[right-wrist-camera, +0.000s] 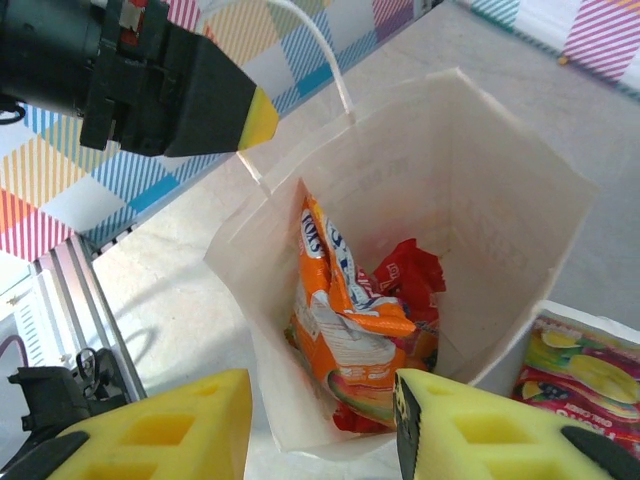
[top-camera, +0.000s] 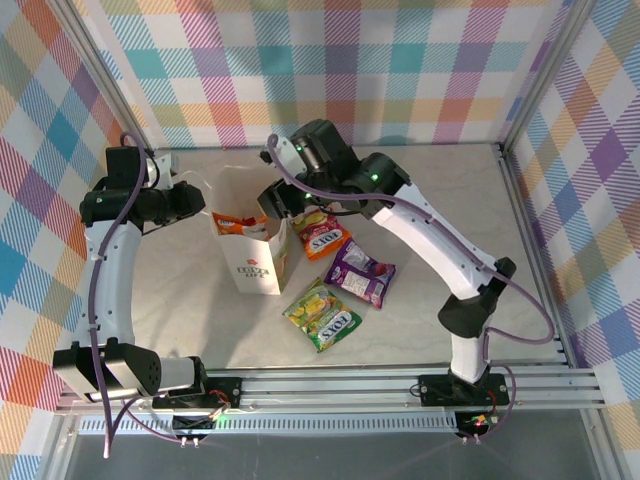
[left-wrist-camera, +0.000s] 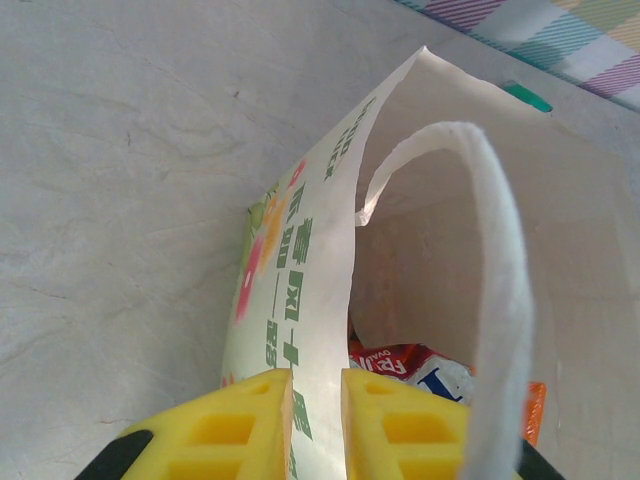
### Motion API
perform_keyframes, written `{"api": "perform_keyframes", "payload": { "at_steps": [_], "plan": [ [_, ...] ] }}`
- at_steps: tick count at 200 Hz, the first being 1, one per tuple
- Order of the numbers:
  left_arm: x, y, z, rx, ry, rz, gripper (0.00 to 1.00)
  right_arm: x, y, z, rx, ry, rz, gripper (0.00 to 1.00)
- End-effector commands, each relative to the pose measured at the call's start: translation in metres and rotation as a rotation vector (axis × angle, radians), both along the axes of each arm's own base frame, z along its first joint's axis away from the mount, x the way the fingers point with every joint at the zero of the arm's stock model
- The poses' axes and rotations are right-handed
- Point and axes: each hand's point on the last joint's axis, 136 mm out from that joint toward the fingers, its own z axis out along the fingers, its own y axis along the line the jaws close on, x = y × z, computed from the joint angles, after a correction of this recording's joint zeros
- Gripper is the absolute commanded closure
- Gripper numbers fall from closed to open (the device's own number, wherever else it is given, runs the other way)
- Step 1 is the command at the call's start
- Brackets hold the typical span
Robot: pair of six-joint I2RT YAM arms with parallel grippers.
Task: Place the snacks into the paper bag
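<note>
The left gripper (left-wrist-camera: 316, 400) has its two yellow fingers (left-wrist-camera: 240, 425) through the cord handle of the paper bag (left-wrist-camera: 320, 250), clear of its wall. The paper runs straight up between them. The white cord handle (left-wrist-camera: 505, 280) loops up around the fingers.

The bag stands upright on the table (top-camera: 180, 300), mouth open. The right gripper (right-wrist-camera: 322, 385) hangs over that mouth with its fingers spread apart and nothing between them. Straight below the gap, down inside the bag, an orange packet (right-wrist-camera: 340, 310) leans on a red packet (right-wrist-camera: 410, 275).

From above, three more snacks lie flat on the table, out beyond the right gripper (top-camera: 283, 197) on the side away from the left one. A second orange packet (top-camera: 322, 235) lies just beside the bag. A purple packet (top-camera: 360, 272) is next to that, and a green-yellow packet (top-camera: 322, 313) sits nearest the arm bases.
</note>
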Motion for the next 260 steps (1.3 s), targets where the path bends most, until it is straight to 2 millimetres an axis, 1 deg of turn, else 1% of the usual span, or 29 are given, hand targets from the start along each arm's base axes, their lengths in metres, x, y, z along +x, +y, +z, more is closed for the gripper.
{"api": "perform_keyframes", "payload": {
  "at_steps": [1, 26, 55, 80, 97, 111, 138, 166, 199, 233, 260],
  "plan": [
    [-0.006, -0.004, -0.002, 0.000, 0.016, -0.018, 0.80, 0.001, -0.012, 0.012, 0.000, -0.069, -0.036, 0.57],
    [-0.006, -0.004, -0.003, 0.000, 0.021, -0.018, 0.80, 0.001, -0.024, 0.012, -0.023, -0.096, -0.064, 0.57],
    [-0.006, -0.003, -0.003, -0.001, 0.020, -0.013, 0.80, 0.007, -0.045, 0.013, -0.056, -0.144, -0.144, 0.58],
    [-0.006, -0.002, -0.001, 0.001, 0.019, -0.006, 0.79, 0.008, -0.061, 0.007, -0.086, -0.167, -0.187, 0.56],
    [-0.006, -0.003, 0.000, 0.001, 0.018, -0.005, 0.79, 0.005, -0.072, 0.002, -0.094, -0.164, -0.207, 0.56],
    [-0.005, -0.002, 0.000, 0.001, 0.020, -0.002, 0.79, 0.006, -0.082, -0.006, -0.097, -0.138, -0.242, 0.56],
    [-0.004, -0.002, 0.001, -0.005, 0.020, 0.000, 0.79, 0.009, -0.108, -0.023, -0.089, -0.077, -0.321, 0.56],
    [-0.003, -0.003, 0.003, -0.011, 0.018, 0.000, 0.79, 0.010, -0.133, -0.034, -0.097, -0.048, -0.396, 0.56],
    [0.000, -0.003, -0.001, -0.016, 0.029, 0.002, 0.79, 0.007, -0.151, -0.049, -0.107, 0.013, -0.431, 0.55],
    [0.002, -0.003, -0.002, -0.020, 0.031, 0.008, 0.78, 0.010, -0.171, -0.080, -0.110, 0.125, -0.498, 0.55],
    [0.004, -0.001, -0.002, -0.013, 0.032, 0.013, 0.78, 0.013, -0.182, -0.103, -0.109, 0.203, -0.533, 0.54]
  ]
}}
